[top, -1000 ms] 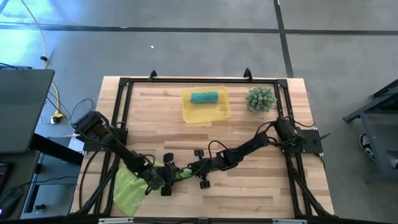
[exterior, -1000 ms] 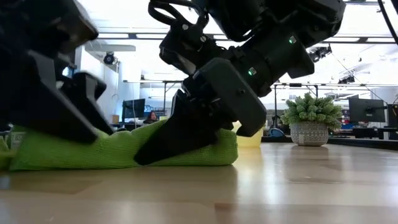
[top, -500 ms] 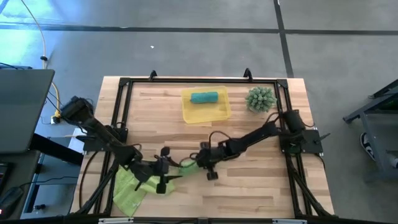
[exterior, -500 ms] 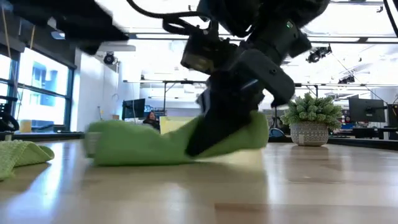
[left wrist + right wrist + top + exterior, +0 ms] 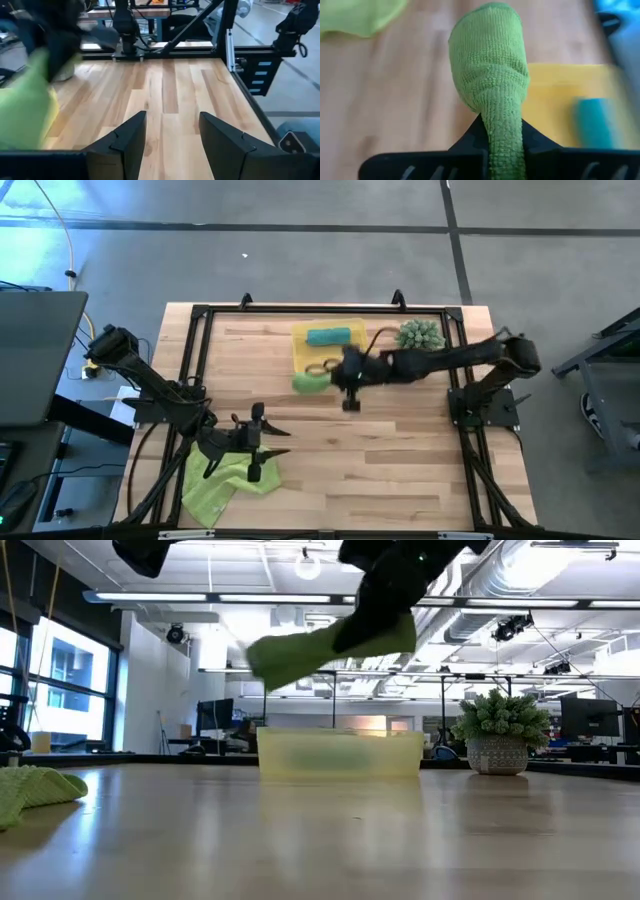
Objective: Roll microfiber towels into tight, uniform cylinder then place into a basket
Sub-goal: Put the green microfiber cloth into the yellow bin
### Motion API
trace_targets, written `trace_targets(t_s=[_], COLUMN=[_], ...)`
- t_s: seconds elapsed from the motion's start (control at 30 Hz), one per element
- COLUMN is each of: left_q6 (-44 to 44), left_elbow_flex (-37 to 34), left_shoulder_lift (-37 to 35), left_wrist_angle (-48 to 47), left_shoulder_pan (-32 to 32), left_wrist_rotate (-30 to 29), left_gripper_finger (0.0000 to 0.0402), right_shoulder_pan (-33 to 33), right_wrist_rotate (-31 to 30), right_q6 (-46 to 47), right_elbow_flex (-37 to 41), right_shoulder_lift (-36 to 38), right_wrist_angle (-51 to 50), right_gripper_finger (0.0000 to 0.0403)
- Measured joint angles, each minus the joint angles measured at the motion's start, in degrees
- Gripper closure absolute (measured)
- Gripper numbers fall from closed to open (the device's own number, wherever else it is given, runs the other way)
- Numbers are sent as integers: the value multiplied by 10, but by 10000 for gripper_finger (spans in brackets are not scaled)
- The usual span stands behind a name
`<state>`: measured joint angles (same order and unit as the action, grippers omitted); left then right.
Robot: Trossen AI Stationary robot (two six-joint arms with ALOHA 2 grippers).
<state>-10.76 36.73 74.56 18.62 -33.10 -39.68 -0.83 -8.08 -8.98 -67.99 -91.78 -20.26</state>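
My left gripper (image 5: 262,442) sat wide apart at six o'clock high above the surface (image 5: 400,460), just beside the unrolled lime towel (image 5: 215,488). My right gripper (image 5: 322,372) pinched the rolled lime towel (image 5: 307,381) aloft over the basket's (image 5: 355,360) near edge, the teal roll (image 5: 329,336) inside at twelve o'clock.

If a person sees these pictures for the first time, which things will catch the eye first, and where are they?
First the rolled green towel, held in the air by the right gripper at the near edge of the yellow basket; its fingers are shut on it. A teal rolled towel already lies in the basket. The left gripper waits open near the front left, above a loose green towel on the table.
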Motion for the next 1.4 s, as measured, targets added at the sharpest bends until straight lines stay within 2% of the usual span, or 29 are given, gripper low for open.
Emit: trace_targets(t_s=[0.17, 0.37, 0.47, 0.53, 0.7, 1.0, 1.23, 1.4], left_q6=[1, 0, 0, 0, 0, 0, -1, -1], left_elbow_flex=[0, 0, 0, 0, 0, 0, 0, 0], left_shoulder_lift=[2, 2, 2, 2, 2, 2, 2, 2], left_wrist_angle=[-7, -11, -18, -25, -42, -46, -44, -43], left_shoulder_pan=[2, 0, 0, 0, 1, 12, 29, 43], left_wrist_rotate=[-2, 0, 4, 4, 4, -13, -16, -17], left_gripper_finger=[229, 229, 229, 229, 229, 229, 229, 229], right_shoulder_pan=[75, 168, 200, 216, 227, 230, 237, 244], right_wrist_rotate=[-9, -5, 12, 51, 116, 99, 100, 100], right_q6=[-71, -114, -131, -146, -197, -235, -261, -298], right_elbow_flex=[-2, 11, 34, 45, 52, 52, 52, 52], right_shoulder_lift=[15, -35, -64, -79, -116, -182, -192, -192], right_wrist_angle=[15, 32, 110, 156, 204, 222, 220, 219], right_gripper_finger=[393, 392, 391, 391, 390, 390, 388, 356])
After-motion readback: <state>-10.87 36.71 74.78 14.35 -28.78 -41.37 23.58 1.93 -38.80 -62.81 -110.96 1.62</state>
